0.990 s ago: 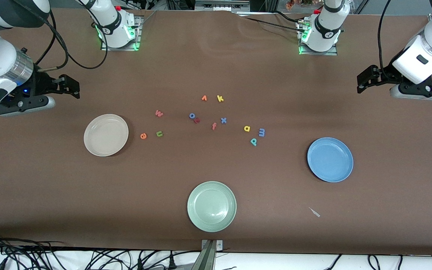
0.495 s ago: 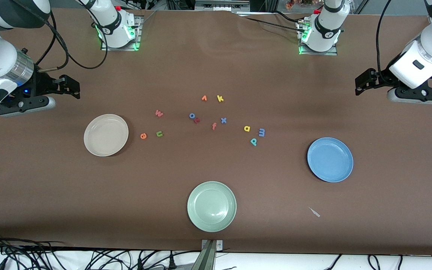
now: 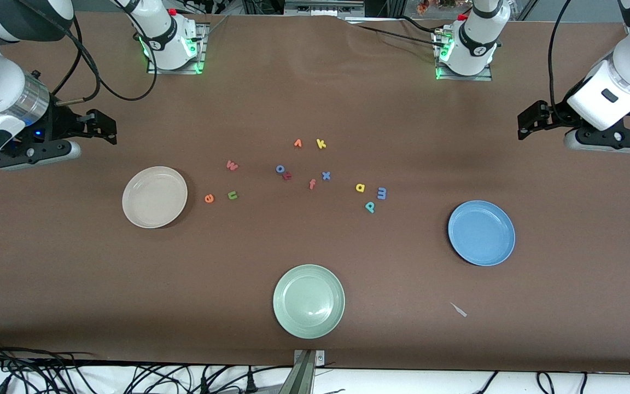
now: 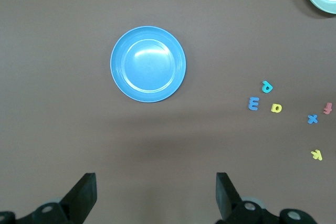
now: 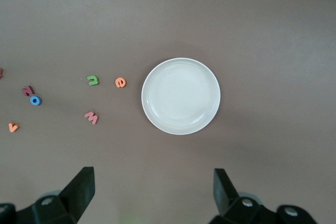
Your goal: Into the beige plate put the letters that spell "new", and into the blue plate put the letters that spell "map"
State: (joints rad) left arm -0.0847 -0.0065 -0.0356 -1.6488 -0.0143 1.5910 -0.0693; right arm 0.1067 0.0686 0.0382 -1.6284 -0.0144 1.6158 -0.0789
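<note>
Brown matte cloth over a long table, cables trailing off the near edge. Both arms wait high at their own ends: left gripper [image 3: 534, 117] over bare cloth toward the left arm's end, fingers spread wide, nothing between them; right gripper [image 3: 99, 125] likewise apart and empty, over cloth toward the right arm's end. Beige plate [image 3: 155, 197] and blue plate [image 3: 481, 233] both empty, smooth, shallow, glossy-rimmed; pale green plate [image 3: 309, 301] nearest the camera, a decoy. Letters small, flat, foam-looking, soft-edged. Orange e [image 3: 209, 198] and green n [image 3: 232, 195] side by side near the beige plate, pinkish w [image 3: 232, 165] farther back. Yellow a [image 3: 360, 188], periwinkle m [image 3: 381, 193], teal p [image 3: 369, 207] clustered tight, toward the blue plate. Risks, by my reckoning: a, m and p sit so close that wide fingers could nudge a neighbour; thin foam lying flat may slip the pinch; orange v [image 3: 297, 143] or yellow k [image 3: 321, 144] might be mistaken by colour.
</note>
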